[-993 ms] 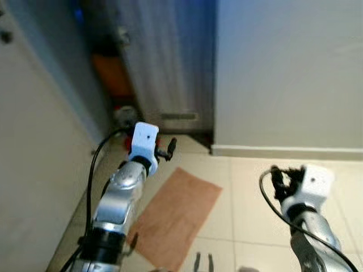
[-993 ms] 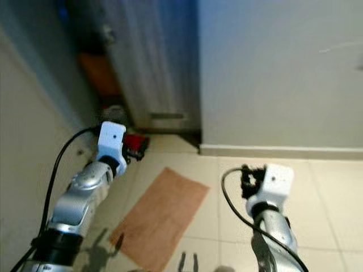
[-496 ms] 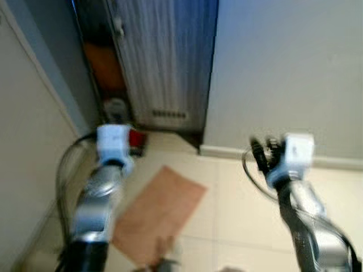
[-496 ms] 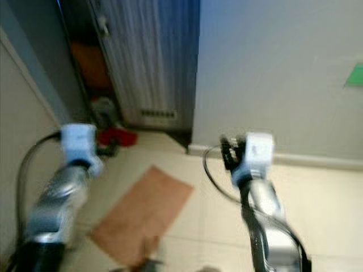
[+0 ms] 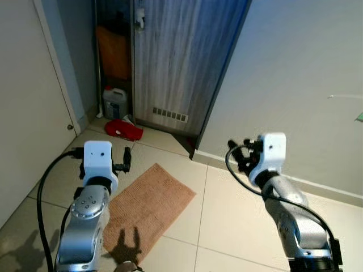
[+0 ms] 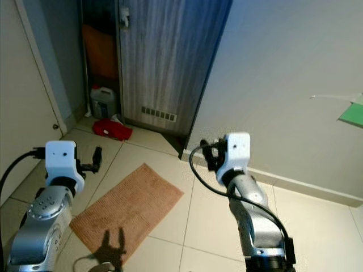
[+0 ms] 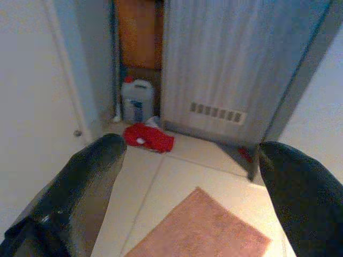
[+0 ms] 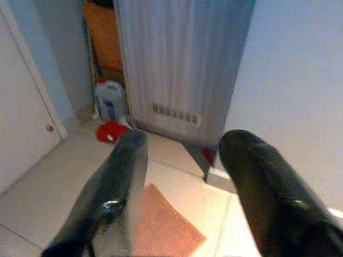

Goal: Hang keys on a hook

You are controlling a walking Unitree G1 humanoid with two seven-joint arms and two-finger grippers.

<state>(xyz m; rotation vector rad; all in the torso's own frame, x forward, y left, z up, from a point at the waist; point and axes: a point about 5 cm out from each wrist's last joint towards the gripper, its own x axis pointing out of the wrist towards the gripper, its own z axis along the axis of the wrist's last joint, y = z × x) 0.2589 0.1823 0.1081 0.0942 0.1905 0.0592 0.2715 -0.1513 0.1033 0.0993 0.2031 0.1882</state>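
Note:
Both arms are raised over a tiled floor, and neither gripper holds anything. My left gripper (image 5: 126, 159) is open above the left edge of a brown mat (image 5: 150, 201); in the left wrist view its fingers (image 7: 91, 176) stand wide apart with nothing between them. My right gripper (image 5: 240, 154) is also open. It hovers near the foot of the pale wall (image 5: 295, 79). In the right wrist view the right gripper (image 8: 185, 140) points toward the grey door, with its fingers (image 8: 257, 182) apart.
A grey slatted door (image 5: 181, 56) stands ajar ahead. Beside it is a dark nook with a white jug (image 5: 114, 102), and a red cloth (image 5: 123, 130) lies on the floor. A white door (image 5: 25, 107) closes the left side. A green note (image 6: 353, 112) is stuck on the right wall.
The camera has lifted and sharpened, showing more of the door and the nook. My right arm has risen from the lower right to mid height. Both grippers stay empty.

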